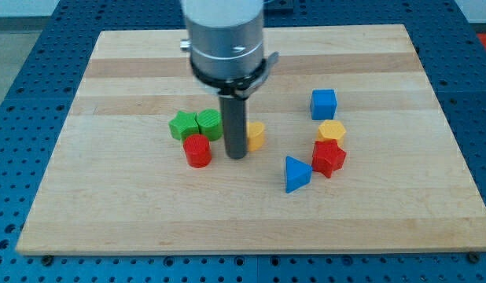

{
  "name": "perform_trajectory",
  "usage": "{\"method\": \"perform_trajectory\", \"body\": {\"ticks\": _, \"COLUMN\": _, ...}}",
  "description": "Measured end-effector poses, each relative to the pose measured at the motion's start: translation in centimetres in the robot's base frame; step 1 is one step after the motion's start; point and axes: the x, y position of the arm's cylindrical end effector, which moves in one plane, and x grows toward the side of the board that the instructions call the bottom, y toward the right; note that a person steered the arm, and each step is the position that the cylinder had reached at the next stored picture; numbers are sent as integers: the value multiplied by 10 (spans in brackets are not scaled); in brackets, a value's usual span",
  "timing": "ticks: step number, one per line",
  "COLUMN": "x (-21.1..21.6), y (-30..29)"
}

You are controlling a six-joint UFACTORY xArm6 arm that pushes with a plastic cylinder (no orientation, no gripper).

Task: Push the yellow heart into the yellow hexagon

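Observation:
The yellow heart [256, 135] lies near the board's middle, partly hidden behind my rod. My tip [236, 156] stands right at the heart's left side, touching or nearly touching it. The yellow hexagon [331, 130] lies toward the view's right, apart from the heart, just above a red block [329, 158] and below a blue cube [323, 104].
Two green blocks [195, 124] sit side by side left of my rod, with a red cylinder [198, 150] just below them. A blue triangular block [296, 173] lies left of the red block. The wooden board [109, 204] rests on a blue table.

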Motion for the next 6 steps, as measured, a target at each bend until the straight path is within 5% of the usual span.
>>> {"method": "perform_trajectory", "body": {"ticks": 4, "x": -32, "y": -26}}
{"method": "perform_trajectory", "body": {"ticks": 6, "x": -32, "y": 45}}
